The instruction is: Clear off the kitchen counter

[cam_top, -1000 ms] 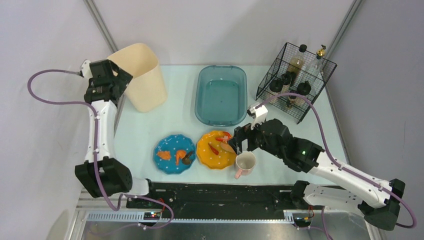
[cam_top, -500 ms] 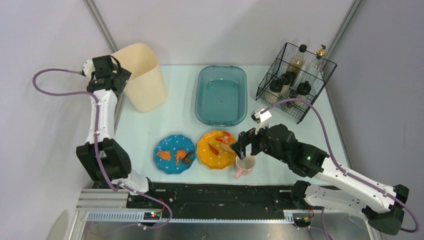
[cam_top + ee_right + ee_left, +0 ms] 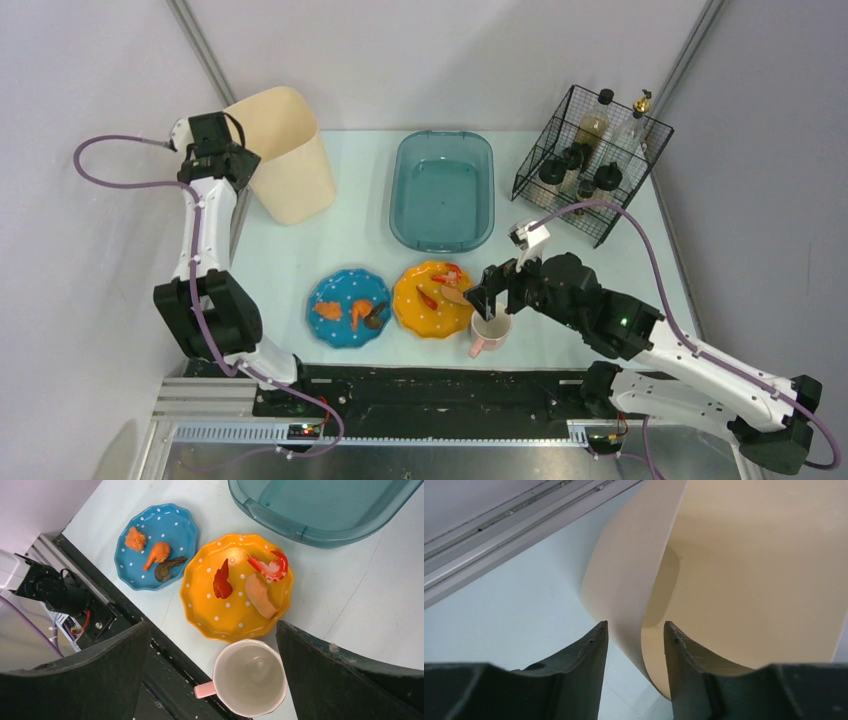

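L pincer (image 3: 635, 630) closing on beige bin (image 3: 749, 570) wall nr rail (image 3: 499, 540).

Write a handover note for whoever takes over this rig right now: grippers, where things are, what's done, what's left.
Left gripper: closing on the wall of the beige bin at the far left of the counter.
Right gripper: open, hovering just above the pink mug near the front edge.
Blue plate and orange plate, both with food pieces, sit left of the mug. The teal basin behind them holds no dishes. Wire rack of bottles at far right.
Done: nothing visibly cleared.
Left: empty the plates, then move plates and mug off the counter, probably into the basin.
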